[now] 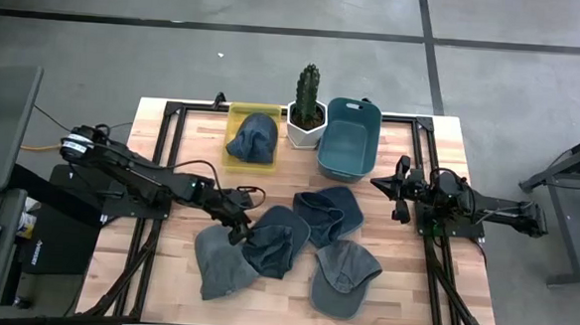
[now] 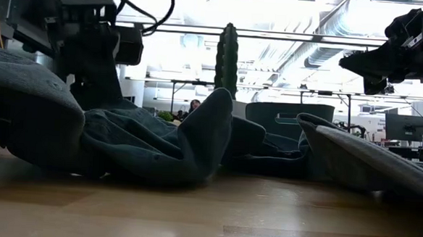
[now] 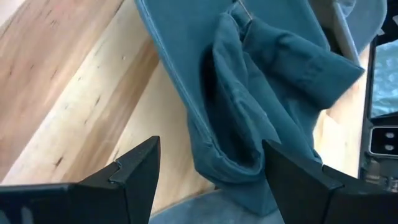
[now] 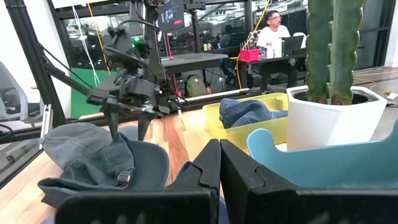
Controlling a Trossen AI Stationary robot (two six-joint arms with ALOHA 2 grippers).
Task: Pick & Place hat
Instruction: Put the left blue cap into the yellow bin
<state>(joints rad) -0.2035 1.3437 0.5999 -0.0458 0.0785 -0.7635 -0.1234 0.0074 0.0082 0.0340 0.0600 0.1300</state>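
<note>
Four dark blue-grey hats heaped on the wooden table, a fifth hat already lying in the yellow bin at the far edge. Beside that bin a potted cactus in a white pot, then a teal basket, neither touching the heap. Left gripper down at the left end of the heap, fingers spread wide on either side of a folded hat, not closed on it. Right gripper off to the right near the teal basket, jaws pressed together, holding nothing. From table height, heaped hats blocking most of the table behind, only the cactus top and basket rim showing above them. From the right wrist, a seated person at a desk in the room beyond, unseen from above.
</note>
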